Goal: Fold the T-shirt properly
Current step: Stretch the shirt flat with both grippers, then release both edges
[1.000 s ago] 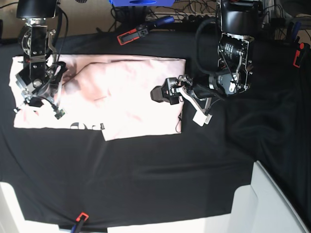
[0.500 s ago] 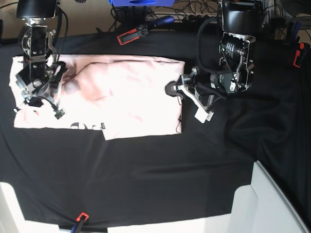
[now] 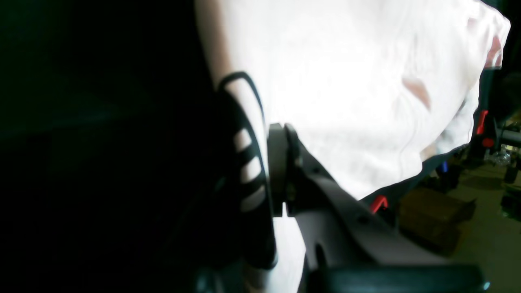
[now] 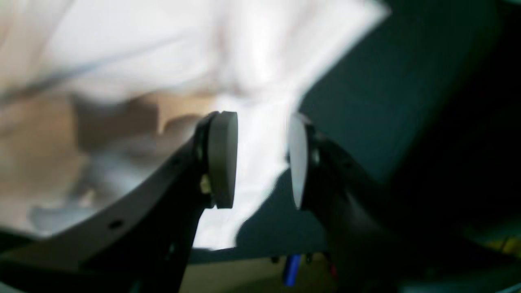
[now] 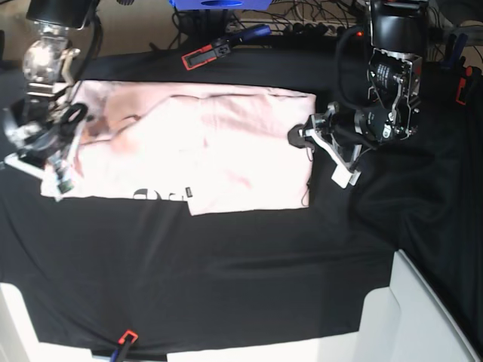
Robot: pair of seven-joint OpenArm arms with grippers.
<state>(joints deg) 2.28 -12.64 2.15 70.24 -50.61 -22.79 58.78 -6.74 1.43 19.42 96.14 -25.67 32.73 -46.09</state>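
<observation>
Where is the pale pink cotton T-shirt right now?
In the base view the pale pink cotton T-shirt lies spread on the black table cloth, upper left of centre, between the right gripper and left gripper.

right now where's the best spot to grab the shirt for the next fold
Probably the T-shirt at its two short ends, each arm coming in from its own side. It lies flat as a long band, and the left gripper is already shut at one end.

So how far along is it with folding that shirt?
Partway. The shirt already lies in a long folded band on the black cloth. Now the left gripper pinches its end and the right gripper straddles the other. The crosswise folds remain.
</observation>
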